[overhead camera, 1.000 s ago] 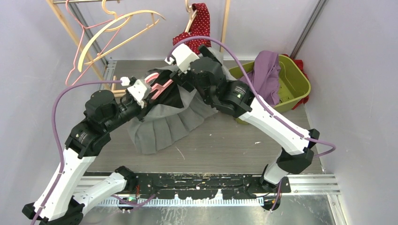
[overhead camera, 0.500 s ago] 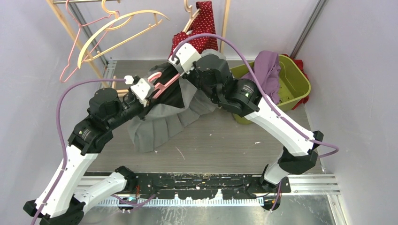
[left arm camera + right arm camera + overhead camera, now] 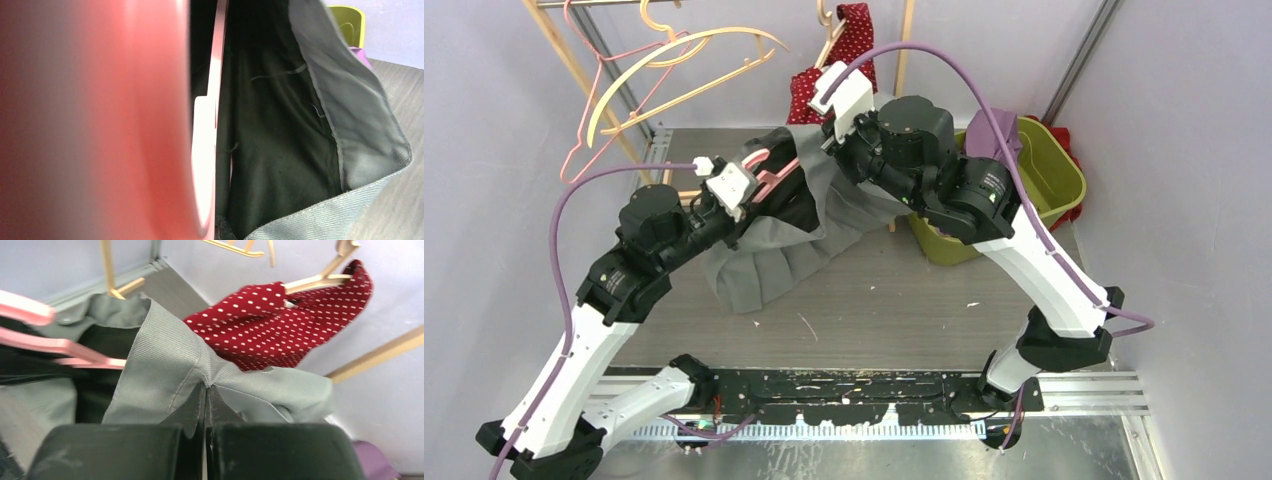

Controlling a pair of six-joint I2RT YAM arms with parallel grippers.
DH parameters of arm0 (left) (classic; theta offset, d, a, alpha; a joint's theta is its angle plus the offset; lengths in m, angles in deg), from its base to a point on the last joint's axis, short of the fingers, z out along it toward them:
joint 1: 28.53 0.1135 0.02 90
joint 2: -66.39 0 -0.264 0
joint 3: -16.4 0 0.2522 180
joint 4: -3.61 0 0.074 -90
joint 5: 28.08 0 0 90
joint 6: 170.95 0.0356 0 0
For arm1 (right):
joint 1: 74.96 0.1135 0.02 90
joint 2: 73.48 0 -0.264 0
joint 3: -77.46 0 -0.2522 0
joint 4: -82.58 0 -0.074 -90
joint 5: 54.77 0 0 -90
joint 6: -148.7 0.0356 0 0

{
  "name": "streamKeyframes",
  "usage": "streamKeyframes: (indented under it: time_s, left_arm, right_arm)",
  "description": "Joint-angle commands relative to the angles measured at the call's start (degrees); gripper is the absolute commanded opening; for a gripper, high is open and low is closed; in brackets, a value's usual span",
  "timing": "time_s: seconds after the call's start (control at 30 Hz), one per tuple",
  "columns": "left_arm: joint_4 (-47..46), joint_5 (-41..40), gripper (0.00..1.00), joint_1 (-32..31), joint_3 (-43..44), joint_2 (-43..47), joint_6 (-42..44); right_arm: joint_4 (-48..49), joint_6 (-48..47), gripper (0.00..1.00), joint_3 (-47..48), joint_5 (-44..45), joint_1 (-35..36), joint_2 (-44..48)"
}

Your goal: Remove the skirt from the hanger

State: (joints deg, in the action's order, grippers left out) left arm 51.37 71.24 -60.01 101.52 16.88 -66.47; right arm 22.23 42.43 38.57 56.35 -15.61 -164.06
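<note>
The grey pleated skirt (image 3: 769,270) with a black lining hangs from a pink hanger (image 3: 769,175) above the table, its hem trailing on the surface. My left gripper (image 3: 746,192) is shut on the pink hanger, which fills the left wrist view as a red blur (image 3: 125,125) beside the skirt's dark inside (image 3: 280,150). My right gripper (image 3: 206,390) is shut on a pinch of the skirt's grey waistband (image 3: 165,355), lifted to the right of the hanger (image 3: 60,345). In the top view the right gripper (image 3: 832,140) sits just right of the hanger.
A green bin (image 3: 1054,180) with purple cloth (image 3: 994,150) stands at the back right, close to the right arm. A red polka-dot garment (image 3: 824,75) hangs on a wooden hanger behind. Pink and yellow hangers (image 3: 674,60) hang on the rack at the back left.
The right gripper has shut on the skirt's waistband and risen up and to the right, pulling the cloth with it. The left arm has shifted the hanger slightly sideways.
</note>
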Motion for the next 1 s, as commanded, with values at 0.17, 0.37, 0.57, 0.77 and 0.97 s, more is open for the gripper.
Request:
streamKeyframes:
  time_s: [0.17, 0.37, 0.57, 0.77, 0.97]
  left_arm:
    - [-20.0, -7.2, 0.00, 0.3, 4.5, -8.5, 1.3]
    - [-29.1, -9.1, 0.00, 0.2, 6.9, -15.4, -0.4]
    - [-36.1, -12.6, 0.00, 0.4, 5.9, -20.3, -2.9]
    - [-35.2, -13.7, 0.00, 0.4, 2.8, -13.9, -3.6]
    - [-24.8, -9.9, 0.00, 0.4, 3.9, -4.4, -1.4]
  right_arm:
    - [2.8, 13.5, 0.01, 3.5, -22.4, 2.7, -1.3]
    - [0.6, 12.7, 0.01, 10.4, -24.1, 6.1, -5.3]
    - [1.4, 12.9, 0.01, 10.3, -24.7, 6.2, -4.0]
    - [1.1, 8.6, 0.01, 4.8, -17.0, 6.2, 0.9]
    - [1.7, 3.5, 0.01, 1.8, -10.7, 6.1, 3.4]
